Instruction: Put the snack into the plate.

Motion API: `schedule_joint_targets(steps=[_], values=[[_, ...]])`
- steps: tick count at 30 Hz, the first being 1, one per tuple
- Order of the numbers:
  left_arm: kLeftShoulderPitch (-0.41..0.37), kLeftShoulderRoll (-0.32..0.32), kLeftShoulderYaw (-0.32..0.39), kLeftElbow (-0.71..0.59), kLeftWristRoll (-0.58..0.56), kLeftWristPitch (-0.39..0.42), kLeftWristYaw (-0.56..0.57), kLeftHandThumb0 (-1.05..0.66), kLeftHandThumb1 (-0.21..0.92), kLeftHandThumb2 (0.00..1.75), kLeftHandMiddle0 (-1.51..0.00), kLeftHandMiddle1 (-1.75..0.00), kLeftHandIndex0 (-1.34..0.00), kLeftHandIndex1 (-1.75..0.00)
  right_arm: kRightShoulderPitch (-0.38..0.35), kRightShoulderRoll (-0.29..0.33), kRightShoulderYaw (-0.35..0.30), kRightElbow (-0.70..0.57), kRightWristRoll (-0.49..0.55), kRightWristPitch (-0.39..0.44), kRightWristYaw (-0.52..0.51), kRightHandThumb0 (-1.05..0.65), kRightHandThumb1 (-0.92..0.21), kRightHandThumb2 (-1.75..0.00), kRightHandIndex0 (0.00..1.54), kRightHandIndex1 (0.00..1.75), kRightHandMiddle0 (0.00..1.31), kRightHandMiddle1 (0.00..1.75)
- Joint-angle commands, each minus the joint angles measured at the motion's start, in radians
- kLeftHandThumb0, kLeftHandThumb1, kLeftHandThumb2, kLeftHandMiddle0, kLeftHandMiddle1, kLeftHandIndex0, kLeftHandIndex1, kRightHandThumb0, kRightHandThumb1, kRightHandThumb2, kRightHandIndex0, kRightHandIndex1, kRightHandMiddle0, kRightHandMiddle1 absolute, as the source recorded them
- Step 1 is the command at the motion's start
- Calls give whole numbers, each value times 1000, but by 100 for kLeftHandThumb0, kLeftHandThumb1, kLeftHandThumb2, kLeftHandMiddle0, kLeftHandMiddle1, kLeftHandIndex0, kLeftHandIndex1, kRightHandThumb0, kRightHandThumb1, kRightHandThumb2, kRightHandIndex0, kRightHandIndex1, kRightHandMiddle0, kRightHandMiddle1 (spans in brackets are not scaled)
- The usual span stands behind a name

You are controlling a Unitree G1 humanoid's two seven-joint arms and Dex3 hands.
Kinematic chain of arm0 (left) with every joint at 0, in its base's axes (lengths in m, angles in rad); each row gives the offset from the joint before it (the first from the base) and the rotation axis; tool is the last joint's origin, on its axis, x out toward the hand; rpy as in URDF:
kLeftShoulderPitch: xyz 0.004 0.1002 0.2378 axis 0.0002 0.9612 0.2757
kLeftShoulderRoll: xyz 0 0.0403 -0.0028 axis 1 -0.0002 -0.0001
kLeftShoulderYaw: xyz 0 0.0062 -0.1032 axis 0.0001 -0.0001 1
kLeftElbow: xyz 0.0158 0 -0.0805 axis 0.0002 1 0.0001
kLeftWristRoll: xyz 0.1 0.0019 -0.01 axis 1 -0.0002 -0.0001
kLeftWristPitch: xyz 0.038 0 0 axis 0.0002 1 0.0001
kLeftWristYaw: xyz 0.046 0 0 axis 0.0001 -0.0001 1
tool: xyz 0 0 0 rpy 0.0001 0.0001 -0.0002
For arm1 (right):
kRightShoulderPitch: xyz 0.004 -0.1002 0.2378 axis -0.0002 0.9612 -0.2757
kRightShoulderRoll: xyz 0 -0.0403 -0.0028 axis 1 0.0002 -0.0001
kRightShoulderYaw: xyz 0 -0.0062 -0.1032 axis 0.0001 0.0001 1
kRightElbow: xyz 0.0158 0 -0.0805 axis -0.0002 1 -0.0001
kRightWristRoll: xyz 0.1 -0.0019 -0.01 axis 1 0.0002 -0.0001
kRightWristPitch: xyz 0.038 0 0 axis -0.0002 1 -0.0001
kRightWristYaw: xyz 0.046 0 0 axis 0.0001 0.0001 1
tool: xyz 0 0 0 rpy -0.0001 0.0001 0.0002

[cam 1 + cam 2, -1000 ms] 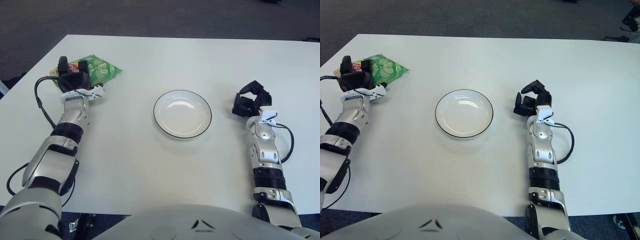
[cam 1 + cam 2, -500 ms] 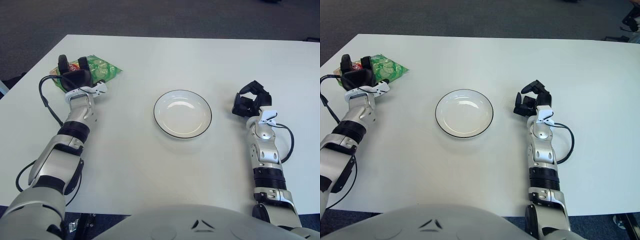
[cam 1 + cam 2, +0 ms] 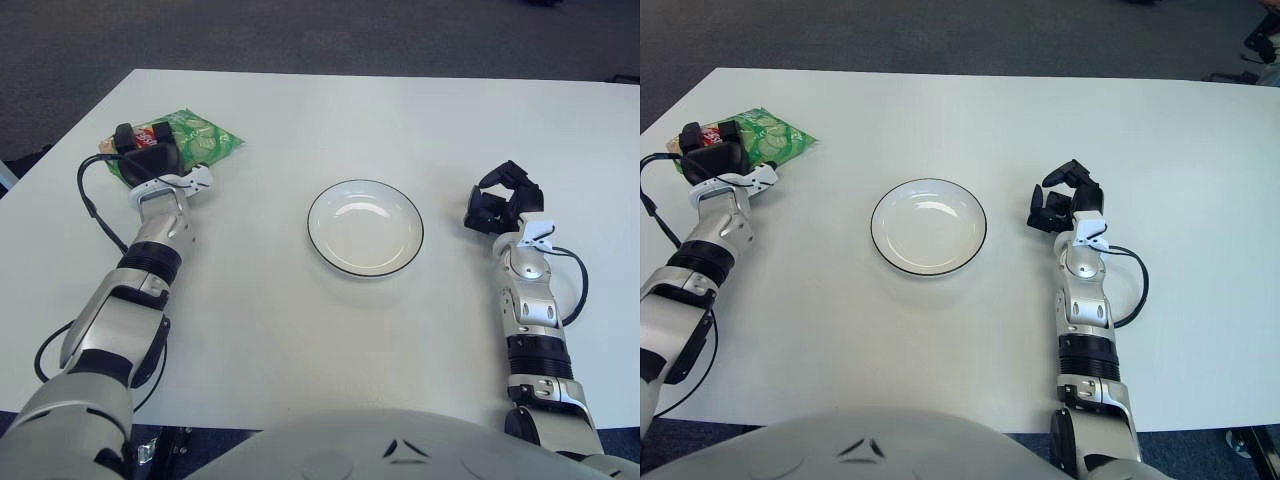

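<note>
Fingers point(image 3: 128, 134) of L hand point(image 3: 145, 157) on snack point(image 3: 195, 140), far-left of table point(image 3: 300, 330)

A white bench point(image 3: 300, 330) fills most of the view, with dark floor point(image 3: 300, 35) beyond its far edge. A white plate point(image 3: 365, 227) with a dark rim lies near the middle of the bench. A green snack bag point(image 3: 195, 138) lies at the far left corner, well apart from the plate, with part of it under the left hand point(image 3: 148, 155).
</note>
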Motion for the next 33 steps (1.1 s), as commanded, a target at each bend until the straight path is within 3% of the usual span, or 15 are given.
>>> schedule_joint_targets(steps=[1,25,31,33], values=[[-36,-18,-3,37,-9,23,14,-105,92,89,0,-21,0,-61,120,38,7,48,-6,-9,-2,-53,-21,-145,135,175,70,175],[-105,-41,-18,264,-76,-57,8,-105,92,89,0,-27,0,-55,135,34,11,22,-3,8,11,-52,-22,-143,133,175,69,175],[-104,-41,-31,288,-82,-87,25,-104,92,88,0,-92,0,-71,138,31,13,20,-7,1,12,-52,-22,-143,133,175,69,175],[-103,-41,-35,294,-85,-94,31,-103,92,87,0,-122,0,-86,139,30,14,18,-7,2,13,-52,-22,-143,133,175,69,175]])
